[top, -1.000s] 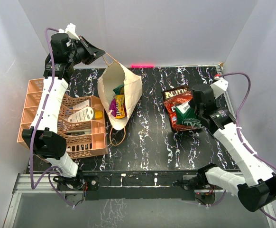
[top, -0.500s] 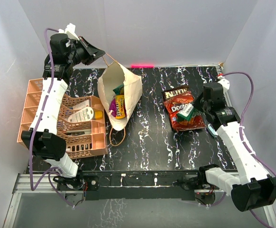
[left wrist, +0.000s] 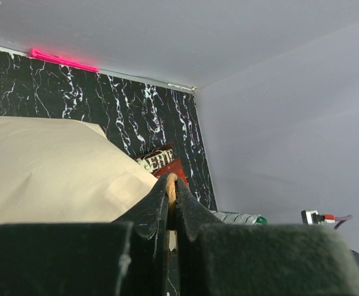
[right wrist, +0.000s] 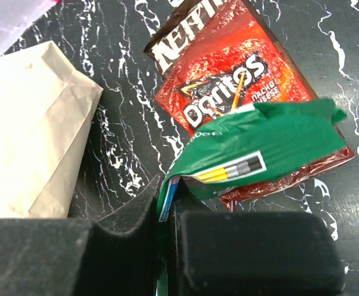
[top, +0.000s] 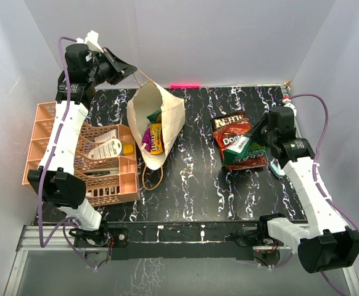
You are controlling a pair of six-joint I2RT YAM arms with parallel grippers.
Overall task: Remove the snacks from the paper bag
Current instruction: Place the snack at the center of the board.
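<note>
The tan paper bag (top: 161,111) lies with its mouth up, and yellow, magenta and green snacks (top: 154,137) show inside it. High at the back left, my left gripper (top: 132,68) is shut on one looped handle (left wrist: 171,180), holding the bag (left wrist: 50,166) open. My right gripper (top: 254,138) is shut on the edge of a green packet (right wrist: 272,145), which hangs just over a red Doritos packet (right wrist: 229,92). The Doritos packet lies on a dark brown packet (right wrist: 185,34) on the table, right of the bag.
An orange mesh basket (top: 44,123) with white tubes (top: 108,147) stands left of the bag. The bag's second handle (top: 152,179) loops onto the black marble table. A small teal thing (top: 277,168) lies by the right arm. A pink strip (top: 185,85) marks the back edge.
My right arm has sunk a little and turned with the green packet, which now hangs over the near part of the red packet. The left arm has not moved.
</note>
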